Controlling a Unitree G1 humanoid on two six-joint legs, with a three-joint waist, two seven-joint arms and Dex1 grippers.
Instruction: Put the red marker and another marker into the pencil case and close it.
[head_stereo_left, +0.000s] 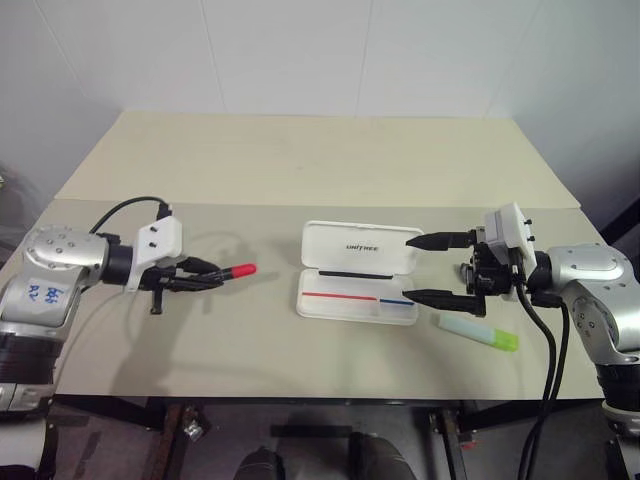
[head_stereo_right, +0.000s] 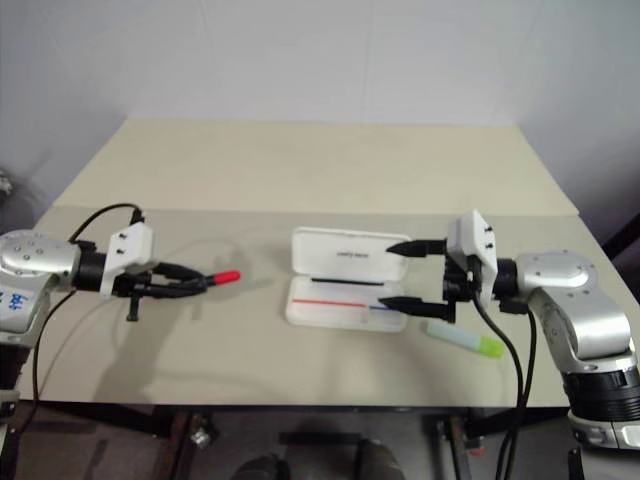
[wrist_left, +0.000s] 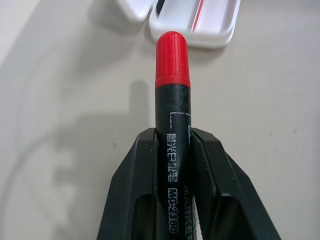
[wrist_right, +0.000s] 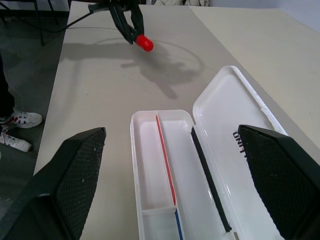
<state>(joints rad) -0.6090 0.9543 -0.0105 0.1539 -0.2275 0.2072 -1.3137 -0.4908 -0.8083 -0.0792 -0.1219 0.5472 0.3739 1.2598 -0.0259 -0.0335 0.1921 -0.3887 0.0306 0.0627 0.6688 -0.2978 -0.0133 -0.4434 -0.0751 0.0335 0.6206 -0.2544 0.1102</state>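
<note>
The left gripper (head_stereo_left: 205, 277) is clamped on the red marker (head_stereo_left: 236, 271), held above the table (head_stereo_left: 300, 150) well left of the pencil case (head_stereo_left: 358, 272). The case lies open and empty. The right gripper (head_stereo_left: 432, 268) stands wide at its right end, and the green highlighter (head_stereo_left: 478, 333) lies just right of the case, so both markers and the closing remain.

red marker (head_stereo_left: 228, 273): black barrel, red cap, roughly level above table
highlighter (head_stereo_left: 478, 333): mint-green, lying beside case
case (head_stereo_left: 358, 272): white, open
</note>
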